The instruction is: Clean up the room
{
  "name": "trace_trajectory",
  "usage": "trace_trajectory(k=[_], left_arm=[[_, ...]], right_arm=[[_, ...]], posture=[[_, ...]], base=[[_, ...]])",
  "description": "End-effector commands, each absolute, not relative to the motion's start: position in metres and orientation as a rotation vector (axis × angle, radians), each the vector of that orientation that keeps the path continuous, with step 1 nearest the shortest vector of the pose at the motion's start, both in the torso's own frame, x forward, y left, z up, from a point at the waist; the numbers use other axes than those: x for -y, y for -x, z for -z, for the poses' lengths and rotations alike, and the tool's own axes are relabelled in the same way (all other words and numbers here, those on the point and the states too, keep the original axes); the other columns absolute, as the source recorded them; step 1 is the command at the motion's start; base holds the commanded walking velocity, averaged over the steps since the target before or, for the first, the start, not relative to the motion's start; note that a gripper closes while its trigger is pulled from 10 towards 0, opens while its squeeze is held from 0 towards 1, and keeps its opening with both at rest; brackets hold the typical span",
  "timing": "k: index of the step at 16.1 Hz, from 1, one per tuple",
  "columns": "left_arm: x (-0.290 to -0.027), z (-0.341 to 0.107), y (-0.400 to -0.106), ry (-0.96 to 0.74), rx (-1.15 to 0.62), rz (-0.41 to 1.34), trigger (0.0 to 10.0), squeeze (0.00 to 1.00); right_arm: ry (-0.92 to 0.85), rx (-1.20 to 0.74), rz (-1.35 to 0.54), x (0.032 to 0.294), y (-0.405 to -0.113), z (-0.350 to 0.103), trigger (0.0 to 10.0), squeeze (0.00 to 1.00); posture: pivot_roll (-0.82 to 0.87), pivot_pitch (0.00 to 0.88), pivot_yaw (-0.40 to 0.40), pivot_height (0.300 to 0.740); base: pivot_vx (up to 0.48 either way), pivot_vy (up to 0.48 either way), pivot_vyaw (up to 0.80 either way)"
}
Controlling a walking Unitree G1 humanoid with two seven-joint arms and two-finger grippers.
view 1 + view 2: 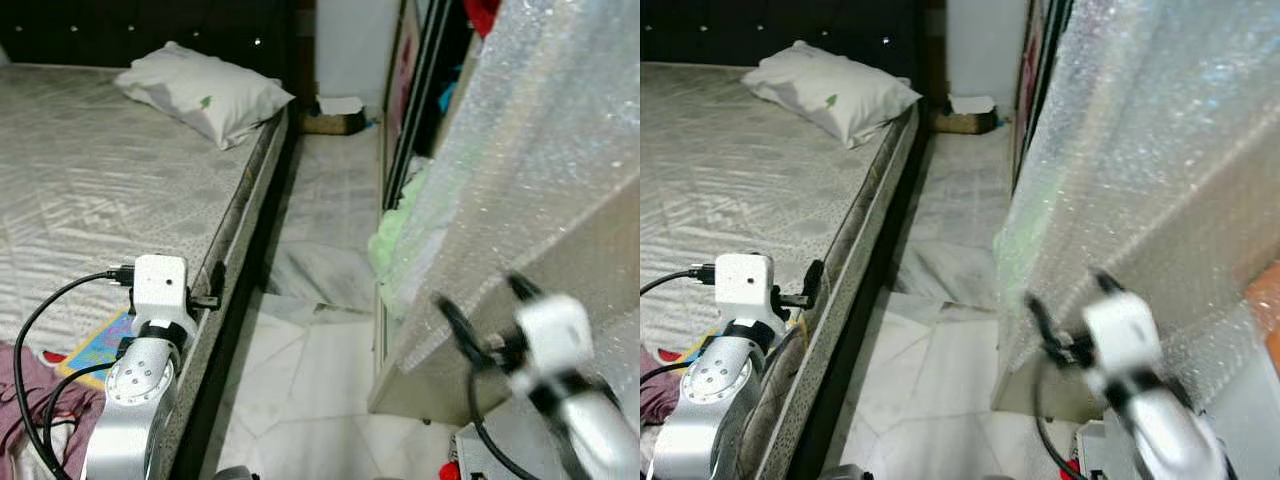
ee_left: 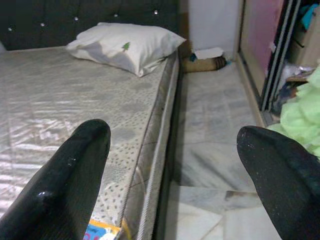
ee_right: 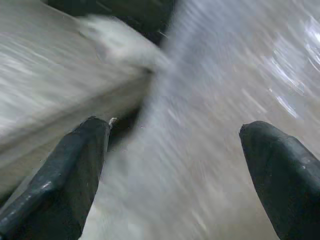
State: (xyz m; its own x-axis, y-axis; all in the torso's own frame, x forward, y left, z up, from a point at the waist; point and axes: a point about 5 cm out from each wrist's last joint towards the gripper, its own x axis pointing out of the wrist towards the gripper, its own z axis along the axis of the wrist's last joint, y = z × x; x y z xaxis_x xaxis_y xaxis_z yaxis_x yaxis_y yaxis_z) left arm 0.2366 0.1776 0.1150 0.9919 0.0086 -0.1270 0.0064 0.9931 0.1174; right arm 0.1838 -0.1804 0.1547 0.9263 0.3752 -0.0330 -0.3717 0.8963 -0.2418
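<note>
The left gripper [image 2: 172, 165] hangs over the bed's [image 1: 90, 190] edge, its fingers [image 2: 75, 170] spread wide and holding nothing; the right gripper [image 3: 175, 170], blurred, is raised beside the bubble-wrapped panel [image 1: 520, 170], its fingers [image 3: 70, 170] likewise apart and empty; a white pillow [image 1: 200, 92] lies at the bed's head; green cloth [image 2: 300, 107] spills from the wardrobe [image 2: 272, 45]; a cardboard box [image 1: 335, 115] sits on the marble floor [image 1: 310, 350] by the far wall.

A grey patterned bed [image 1: 90, 190] carries a white pillow [image 1: 205, 92] near its dark headboard [image 1: 130, 30]. Beside the bed runs a pale marble floor [image 1: 320, 330], with a small cardboard box [image 1: 333, 115] at its far end, level with the pillow.
</note>
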Motion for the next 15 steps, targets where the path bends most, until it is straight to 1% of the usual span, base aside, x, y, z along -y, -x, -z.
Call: trace_trajectory(k=[1, 2, 3, 4, 7, 8, 9, 11, 12, 13, 14, 15], left_arm=[[-0.179, -0.114, -0.238, -0.122, -0.126, -0.001, 10.0, 0.0], [-0.179, -0.114, -0.239, -0.121, -0.123, 0.0, 10.0, 0.0], [-0.178, -0.114, -0.24, -0.119, -0.119, 0.001, 10.0, 0.0], [-0.178, -0.114, -0.24, -0.118, -0.118, 0.001, 10.0, 0.0], [-0.177, -0.114, -0.241, -0.112, -0.115, 0.004, 10.0, 0.0], [-0.176, -0.113, -0.242, -0.11, -0.115, 0.011, 10.0, 0.0], [-0.175, -0.113, -0.243, -0.108, -0.113, 0.016, 10.0, 0.0], [-0.174, -0.115, -0.246, -0.105, -0.1, 0.015, 10.0, 0.0], [-0.174, -0.116, -0.246, -0.106, -0.095, 0.011, 10.0, 0.0], [-0.175, -0.115, -0.244, -0.104, -0.096, 0.004, 10.0, 0.0], [-0.176, -0.115, -0.242, -0.105, -0.097, -0.005, 10.0, 0.0], [-0.177, -0.114, -0.241, -0.109, -0.1, -0.016, 10.0, 0.0]], right_arm=[[0.208, -0.034, -0.529, 0.163, -0.189, -0.151, 10.0, 0.0], [0.196, -0.055, -0.582, 0.157, -0.195, -0.149, 10.0, 0.0], [0.151, -0.109, -0.653, 0.144, -0.207, -0.145, 10.0, 0.0], [0.127, -0.14, -0.685, 0.138, -0.212, -0.142, 10.0, 0.0], [0.101, -0.161, -0.799, 0.1, -0.229, -0.145, 10.0, 0.0], [0.1, -0.142, -0.807, 0.083, -0.242, -0.146, 10.0, 0.0], [0.111, -0.115, -0.791, 0.059, -0.259, -0.147, 10.0, 0.0], [0.068, -0.079, -0.755, 0.016, -0.292, -0.157, 10.0, 0.0], [0.066, -0.085, -0.738, -0.014, -0.313, -0.16, 10.0, 0.0], [0.068, -0.106, -0.711, -0.031, -0.324, -0.159, 10.0, 0.0], [0.045, -0.108, -0.695, -0.036, -0.329, -0.161, 10.0, 0.0], [-0.004, -0.024, -0.649, 0.04, -0.308, -0.174, 10.0, 0.0]], posture=[[-0.12, 0.019, 0.023, 0.74], [-0.11, 0.018, 0.021, 0.74], [-0.11, 0.014, 0.02, 0.74], [-0.11, 0.009, 0.018, 0.74], [-0.11, 0.006, 0.019, 0.74], [-0.11, 0.003, 0.025, 0.74], [-0.1, 0.0, 0.027, 0.74], [-0.09, 0.0, 0.024, 0.74], [-0.08, 0.0, 0.016, 0.74], [-0.07, 0.0, 0.014, 0.74], [-0.06, 0.0, 0.011, 0.74], [-0.06, 0.001, 0.01, 0.74]], base=[[0.0, 0.0, 0.0], [0.0, 0.0, 0.0], [0.0, 0.0, 0.0], [0.0, 0.0, 0.0], [0.0, 0.0, 0.0], [0.0, 0.0, 0.0], [0.0, 0.0, 0.0], [0.0, 0.0, 0.0], [0.0, 0.0, 0.5], [0.0, 0.0, 0.78], [0.0, 0.0, 0.79], [0.0, 0.0, 0.79]])
